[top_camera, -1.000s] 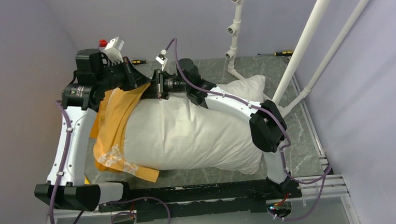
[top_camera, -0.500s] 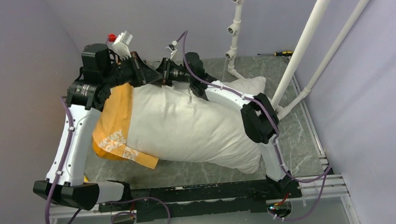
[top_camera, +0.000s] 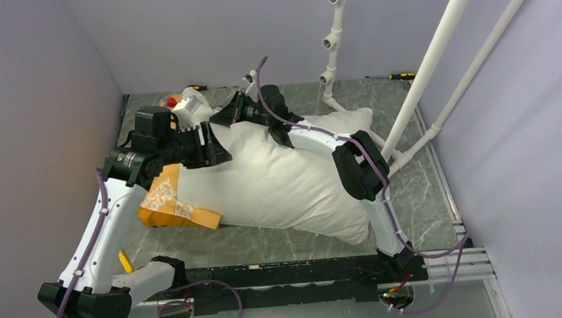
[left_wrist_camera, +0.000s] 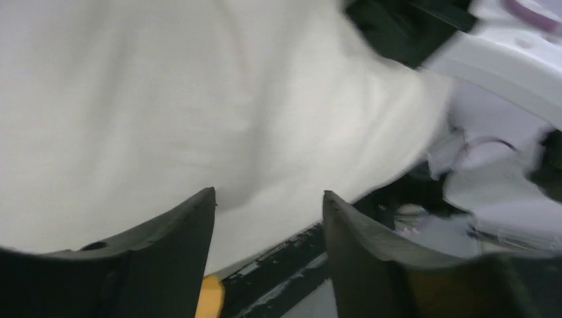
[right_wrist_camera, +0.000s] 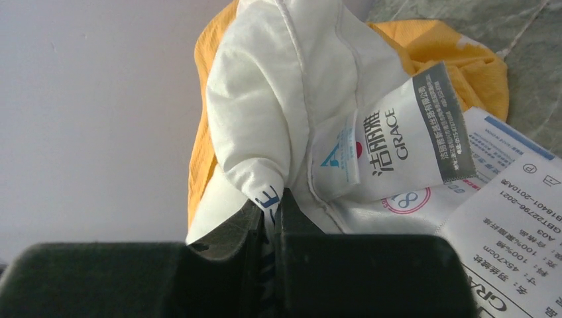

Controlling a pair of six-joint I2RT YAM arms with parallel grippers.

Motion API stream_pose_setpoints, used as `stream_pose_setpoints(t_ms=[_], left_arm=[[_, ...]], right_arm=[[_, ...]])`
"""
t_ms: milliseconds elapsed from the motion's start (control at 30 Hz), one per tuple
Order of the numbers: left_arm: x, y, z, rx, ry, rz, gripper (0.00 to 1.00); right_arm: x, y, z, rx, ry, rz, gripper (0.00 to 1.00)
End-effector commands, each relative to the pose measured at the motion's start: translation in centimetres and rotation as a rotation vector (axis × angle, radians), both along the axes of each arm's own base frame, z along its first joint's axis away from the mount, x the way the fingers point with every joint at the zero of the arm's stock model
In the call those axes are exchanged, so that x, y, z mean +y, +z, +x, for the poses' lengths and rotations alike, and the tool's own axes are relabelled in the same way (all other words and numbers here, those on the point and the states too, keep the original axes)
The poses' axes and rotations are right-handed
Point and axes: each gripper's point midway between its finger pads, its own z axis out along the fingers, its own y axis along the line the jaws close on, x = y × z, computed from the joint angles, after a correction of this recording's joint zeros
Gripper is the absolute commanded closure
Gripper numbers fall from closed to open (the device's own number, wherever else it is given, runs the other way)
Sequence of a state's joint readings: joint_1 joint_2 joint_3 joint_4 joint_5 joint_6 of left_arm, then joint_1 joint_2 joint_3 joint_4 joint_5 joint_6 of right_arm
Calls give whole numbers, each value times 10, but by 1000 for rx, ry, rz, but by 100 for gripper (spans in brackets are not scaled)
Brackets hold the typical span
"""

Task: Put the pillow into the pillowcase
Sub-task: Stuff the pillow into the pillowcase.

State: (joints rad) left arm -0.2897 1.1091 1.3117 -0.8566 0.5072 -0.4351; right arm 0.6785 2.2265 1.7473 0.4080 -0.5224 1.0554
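One pillow (top_camera: 280, 185), mostly bare; pillowcase (top_camera: 167, 206) now slumped at its end by the left arm. Left gripper (left_wrist_camera: 269, 192) has just released, jaws apart and empty above the pillow. Right gripper (right_wrist_camera: 270, 197) pinches the pillow's corner, so the case likely needs regrasping.

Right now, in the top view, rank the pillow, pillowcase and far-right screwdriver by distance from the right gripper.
1. pillow: its back-left corner is pinched in the right gripper.
2. pillowcase: bunched at the pillow's left end.
3. screwdriver: far right, along the back edge.
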Motion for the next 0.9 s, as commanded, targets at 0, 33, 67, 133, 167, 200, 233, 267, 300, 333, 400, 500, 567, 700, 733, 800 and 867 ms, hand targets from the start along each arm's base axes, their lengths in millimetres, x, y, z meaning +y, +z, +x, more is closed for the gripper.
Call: stream_pose_setpoints(t_ms=[0, 33, 67, 133, 167, 200, 233, 267, 300, 333, 400, 500, 567, 700, 733, 800, 867], left_arm=[[71, -19, 20, -86, 274, 335, 29], [82, -22, 24, -87, 314, 383, 27], [93, -22, 29, -99, 359, 429, 26], [103, -20, 42, -138, 403, 477, 24], [105, -18, 48, -161, 413, 490, 23], [107, -15, 56, -181, 425, 502, 23], [109, -12, 64, -198, 443, 518, 22], [113, -9, 72, -211, 462, 544, 22], [116, -6, 81, -227, 477, 566, 22], [120, -4, 90, -241, 490, 592, 22], [127, 1, 111, -267, 524, 638, 21], [135, 5, 134, -282, 551, 676, 23], [137, 7, 149, -303, 552, 682, 24], [156, -4, 169, -255, 591, 690, 26], [160, -9, 172, -230, 592, 686, 28], [159, -19, 173, -197, 569, 668, 43], [151, -25, 172, -198, 529, 641, 66]], right_arm=[[-13, 2, -20, 5, 51, -8, 90], [-13, -1, -23, 14, 61, -5, 90], [-13, -3, -24, 23, 67, 1, 89], [-11, -6, -28, 35, 87, 13, 88], [-10, -8, -30, 39, 97, 16, 88], [-9, -8, -31, 42, 105, 18, 88], [-7, -8, -32, 42, 112, 22, 88], [-7, -8, -33, 43, 115, 22, 87], [-6, -9, -33, 43, 118, 21, 87], [-5, -8, -34, 44, 124, 21, 87], [-3, -7, -35, 44, 134, 29, 87], [-1, -6, -38, 49, 149, 42, 86], [1, -5, -39, 45, 159, 45, 86], [2, -3, -41, 46, 170, 47, 86], [2, -3, -41, 45, 171, 48, 86], [2, -1, -42, 43, 174, 49, 86], [3, 0, -42, 41, 180, 47, 86]])
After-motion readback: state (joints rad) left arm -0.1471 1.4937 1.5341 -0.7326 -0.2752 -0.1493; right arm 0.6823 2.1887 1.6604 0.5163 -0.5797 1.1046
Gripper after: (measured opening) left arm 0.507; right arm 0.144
